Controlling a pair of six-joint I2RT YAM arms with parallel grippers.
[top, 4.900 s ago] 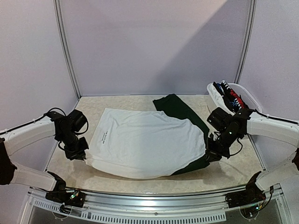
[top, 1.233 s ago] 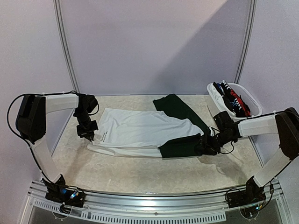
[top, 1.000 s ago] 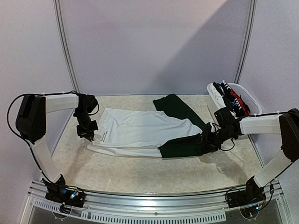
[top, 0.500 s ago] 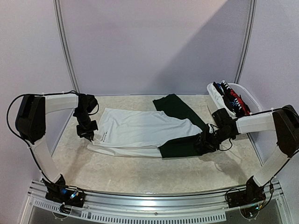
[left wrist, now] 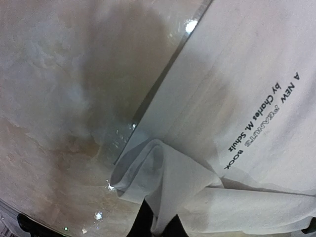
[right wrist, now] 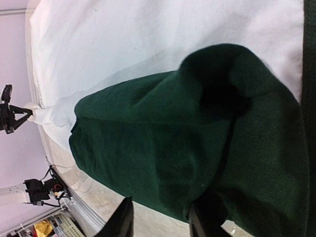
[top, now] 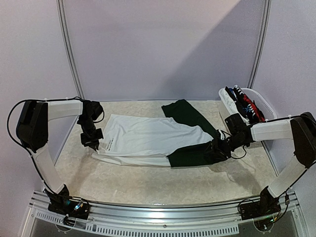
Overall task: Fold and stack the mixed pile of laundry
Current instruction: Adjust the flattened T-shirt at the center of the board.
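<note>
Top view: five seconds ago the white T-shirt (top: 148,134) lay spread wide. It is now folded into a narrower band across the middle of the table (top: 148,185). In the last half second only the right gripper (top: 217,149) has shifted slightly. The left gripper (top: 93,144) stays at the shirt's left edge. The green garment (top: 190,154) shows behind the shirt toward the back wall, and again as a folded flap at the shirt's near right corner, where the right gripper sits. More clothes (top: 244,104), red, blue and striped, fill a white tub (top: 266,104) at the back right.

Left wrist view: the left gripper is closed, pinching a bunched, layered corner of the shirt against the table. Lines of black print (left wrist: 261,118) run across the flat, smooth cloth beyond.

Right wrist view: the green garment forms a thick, rounded fold lying over the white shirt, its near edge on the table. The right gripper's fingers (right wrist: 122,219) stand apart with that green edge between their tips.
</note>
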